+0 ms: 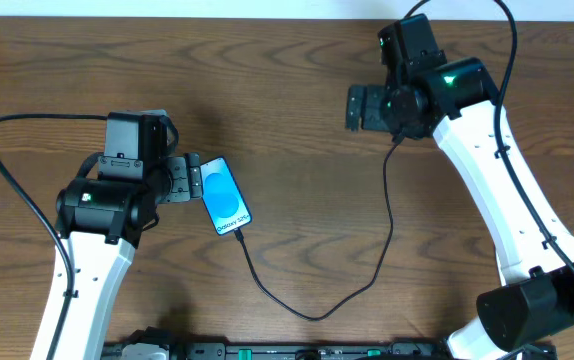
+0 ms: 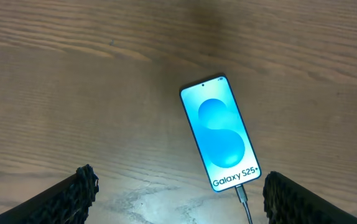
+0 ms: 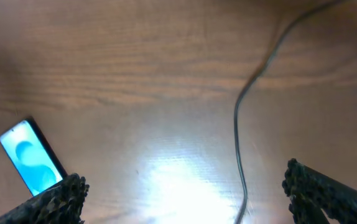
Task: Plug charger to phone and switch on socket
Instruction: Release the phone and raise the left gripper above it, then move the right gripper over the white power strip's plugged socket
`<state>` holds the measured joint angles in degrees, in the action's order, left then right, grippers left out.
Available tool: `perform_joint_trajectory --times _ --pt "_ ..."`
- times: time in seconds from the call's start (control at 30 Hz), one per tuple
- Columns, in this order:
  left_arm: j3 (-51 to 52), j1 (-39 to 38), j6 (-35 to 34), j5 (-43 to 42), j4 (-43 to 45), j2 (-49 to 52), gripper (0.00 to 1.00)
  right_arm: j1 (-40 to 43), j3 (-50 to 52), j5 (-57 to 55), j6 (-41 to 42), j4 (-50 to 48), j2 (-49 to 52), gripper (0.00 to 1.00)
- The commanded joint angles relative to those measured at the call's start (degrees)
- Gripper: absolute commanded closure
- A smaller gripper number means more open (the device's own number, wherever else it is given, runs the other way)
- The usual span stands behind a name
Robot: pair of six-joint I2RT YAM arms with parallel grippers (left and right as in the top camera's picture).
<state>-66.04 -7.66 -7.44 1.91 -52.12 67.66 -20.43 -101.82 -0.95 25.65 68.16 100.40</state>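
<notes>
Left pincer [image 2: 181, 186] hangs spread beside the lit Galaxy phone [image 2: 221, 134], flat on the table [image 2: 73, 74] with the charger [image 2: 244, 202] apparently seated in its end. Right pincer [image 3: 185, 183], equally spread, seems free for the unseen socket

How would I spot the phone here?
Start at the brown wooden table and find the white left arm. Just beyond its tip lies the phone, flat, the only thing with a glowing blue screen, a thin black cable running from its end.
</notes>
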Motion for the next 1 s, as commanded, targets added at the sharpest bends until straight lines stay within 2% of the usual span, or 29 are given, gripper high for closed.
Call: perform_joint_trajectory --times 0.0,0.13,0.33,0.67,0.77,0.97 --pt "-0.94 -0.15 0.57 1.14 -0.13 0.13 0.12 1.62 0.22 1.16 -2.25 2.67 -0.44 0.01" --pt "-0.96 -0.13 0.57 1.14 -0.15 0.13 0.13 6.03 -0.22 5.09 -3.48 6.56 -0.44 0.01" --pt "-0.96 -0.15 0.57 1.14 -0.15 0.13 0.13 18.1 -0.5 17.86 -11.89 9.84 -0.44 0.01" --pt "-0.94 -0.15 0.57 1.14 -0.13 0.13 0.12 40.76 -0.96 25.99 -22.23 14.43 -0.42 0.01" --pt "-0.94 -0.15 0.57 1.14 -0.13 0.13 0.13 46.49 -2.58 27.71 -28.22 15.67 -0.39 0.01" --pt "-0.94 -0.15 0.55 1.14 -0.13 0.13 0.12 49.48 -7.82 27.39 -33.51 14.71 -0.04 0.01"
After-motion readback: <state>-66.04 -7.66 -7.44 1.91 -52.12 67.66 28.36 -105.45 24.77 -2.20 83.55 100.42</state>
